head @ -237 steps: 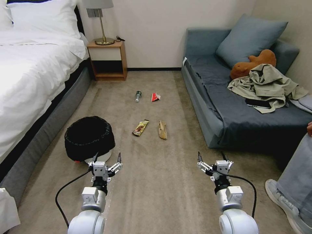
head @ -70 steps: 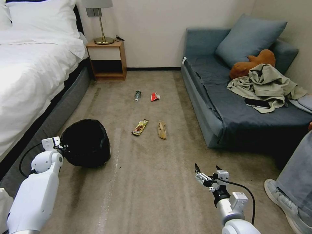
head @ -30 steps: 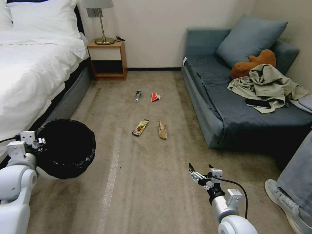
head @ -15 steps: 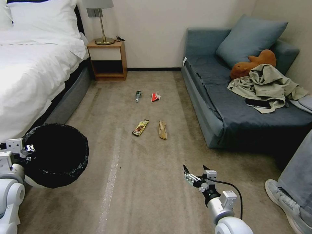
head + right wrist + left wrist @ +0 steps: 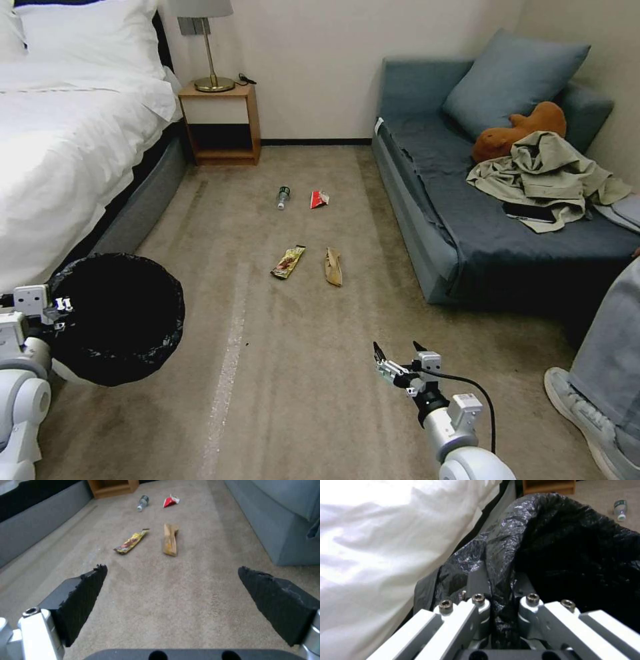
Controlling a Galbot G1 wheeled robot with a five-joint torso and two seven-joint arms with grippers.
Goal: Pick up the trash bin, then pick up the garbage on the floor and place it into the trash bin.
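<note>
Left gripper is clamping the trash bin rim at eight o'clock.
Right gripper, jaws spread, is hovering at five o'clock; garbage is lying ahead.

1. Left gripper fingertips buried in the black liner of the trash bin.
2. Bin's white wall mostly hidden under that liner.
3. Small bottle beyond the bin: label too small to read.
4. Bed beside the bin cut off by the edge.
</note>
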